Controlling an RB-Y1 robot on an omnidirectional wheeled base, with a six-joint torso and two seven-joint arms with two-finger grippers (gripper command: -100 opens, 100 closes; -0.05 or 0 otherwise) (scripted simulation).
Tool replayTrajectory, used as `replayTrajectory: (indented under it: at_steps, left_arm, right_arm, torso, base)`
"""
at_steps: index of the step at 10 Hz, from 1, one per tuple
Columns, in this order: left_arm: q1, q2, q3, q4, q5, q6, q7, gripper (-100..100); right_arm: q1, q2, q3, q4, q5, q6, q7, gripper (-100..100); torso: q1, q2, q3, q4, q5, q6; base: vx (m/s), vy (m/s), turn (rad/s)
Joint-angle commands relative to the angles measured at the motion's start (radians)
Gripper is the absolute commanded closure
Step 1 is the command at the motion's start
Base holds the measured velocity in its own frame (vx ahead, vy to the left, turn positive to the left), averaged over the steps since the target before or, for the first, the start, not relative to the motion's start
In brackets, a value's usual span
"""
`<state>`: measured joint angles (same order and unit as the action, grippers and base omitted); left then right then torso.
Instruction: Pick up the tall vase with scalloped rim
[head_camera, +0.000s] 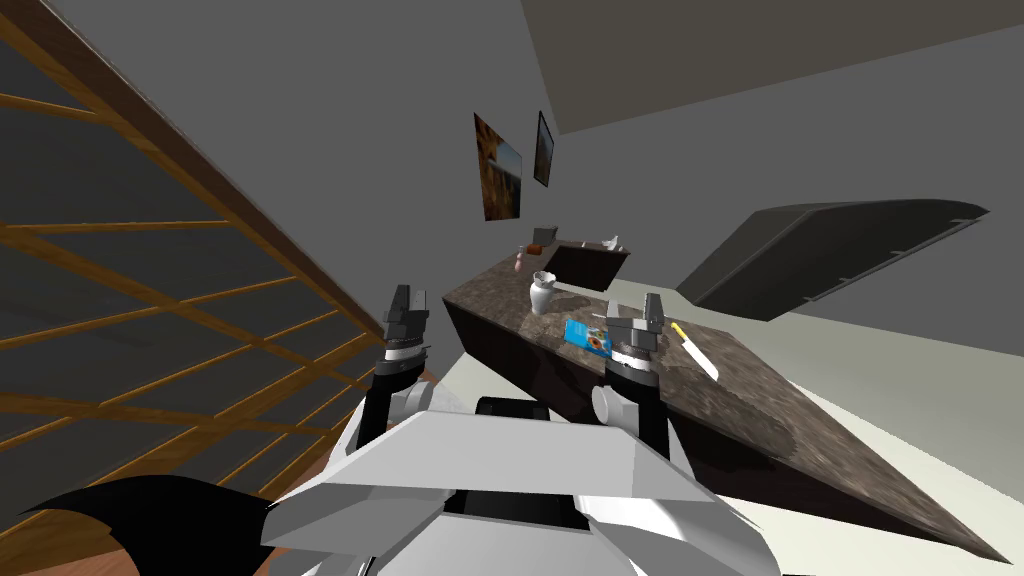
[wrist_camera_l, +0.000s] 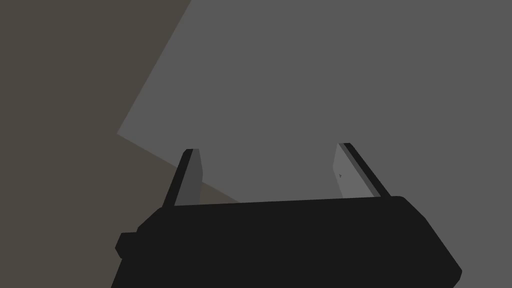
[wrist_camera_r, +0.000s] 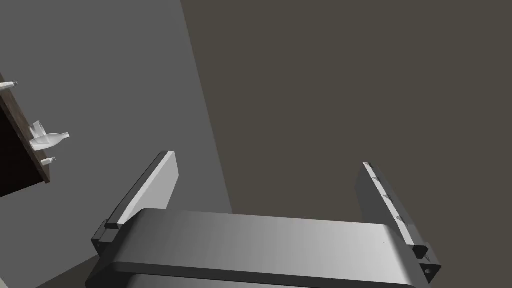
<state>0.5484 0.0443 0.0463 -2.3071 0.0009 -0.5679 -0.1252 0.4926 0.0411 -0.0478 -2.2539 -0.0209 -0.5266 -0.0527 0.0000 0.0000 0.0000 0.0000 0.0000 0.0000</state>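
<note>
- Brown mottled stone tops the long dark counter (head_camera: 760, 400) that runs away in front of the robot, slanting across the head view.
- White and pot-bellied, the vase (head_camera: 542, 292) stands upright on that top, near the edge that faces the wooden lattice (head_camera: 120, 227). Its rim is too small to read.
- No arm touches the vase: it sits ahead of both arms and between them, nearer the right one.
- Between the vase and the right gripper (head_camera: 650, 305) a blue packet (head_camera: 583, 335) lies flat on the stone. A knife (head_camera: 695, 352) with a yellow handle and a white blade lies on the other side of that gripper.
- Farther along the counter, past the vase, stand a small pinkish bottle (head_camera: 520, 260) and a brown box (head_camera: 538, 248).
- Off the counter's side, the left gripper (head_camera: 406, 300) is raised over the gap between counter and lattice. Its wrist view shows its two fingers (wrist_camera_l: 192, 177) spread wide and empty.
- Above the countertop, the right gripper is also raised, and its fingers (wrist_camera_r: 157, 185) stand well apart, clasping nothing.
- Two framed pictures (head_camera: 498, 168) hang on the grey wall beyond the counter.
</note>
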Motion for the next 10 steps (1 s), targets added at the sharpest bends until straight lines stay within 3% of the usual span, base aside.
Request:
replayTrajectory:
  at_steps: [1, 7, 10]
  left_arm:
    - [0.0, 0.0, 0.0, 0.0, 0.0, 0.0, 0.0, 0]
    - [0.0, 0.0, 0.0, 0.0, 0.0, 0.0, 0.0, 0]
    - [0.0, 0.0, 0.0, 0.0, 0.0, 0.0, 0.0, 0]
  right_arm:
    - [-0.001, -0.048, -0.003, 0.009, 0.007, -0.003, 0.001, -100]
    - [0.0, -0.21, -0.015, 0.059, 0.046, -0.024, 0.005, -100]
    - [0.002, -0.266, -0.019, 0.078, 0.061, -0.031, 0.006, -100]
  torso:
    - [0.0, 0.0, 0.0, 0.0, 0.0, 0.0]
    - [0.0, 0.0, 0.0, 0.0, 0.0, 0.0]
    - [0.0, 0.0, 0.0, 0.0, 0.0, 0.0]
  base:
    - [-0.003, -0.003, -0.028]
    - [-0.005, -0.002, -0.032]
    - [-0.004, 0.002, -0.027]
